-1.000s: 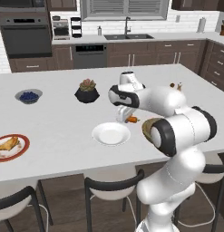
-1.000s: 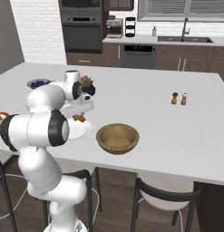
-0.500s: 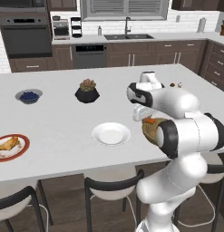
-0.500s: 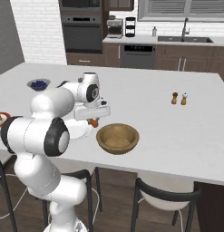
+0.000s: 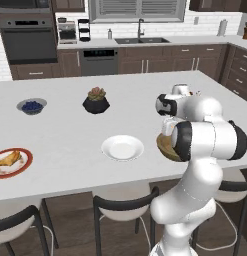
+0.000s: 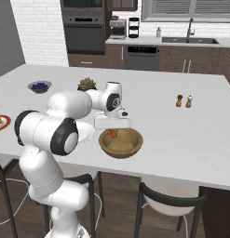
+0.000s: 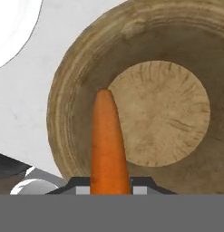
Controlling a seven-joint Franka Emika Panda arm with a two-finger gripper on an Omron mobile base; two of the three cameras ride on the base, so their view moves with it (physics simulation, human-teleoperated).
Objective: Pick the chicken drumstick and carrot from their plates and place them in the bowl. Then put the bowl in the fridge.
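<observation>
Now the jaws clamp the carrot (image 7: pixel 109 145) by its thick end, tip pointing sideways over the bowl (image 7: pixel 177 41).

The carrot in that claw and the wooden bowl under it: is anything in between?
Nothing. In the hand view the carrot, held by the end effector, hangs over the bare inside of the bowl; the right base view shows the same.

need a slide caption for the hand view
Fingers holding the carrot above the wooden bowl, white plate beside.
</observation>
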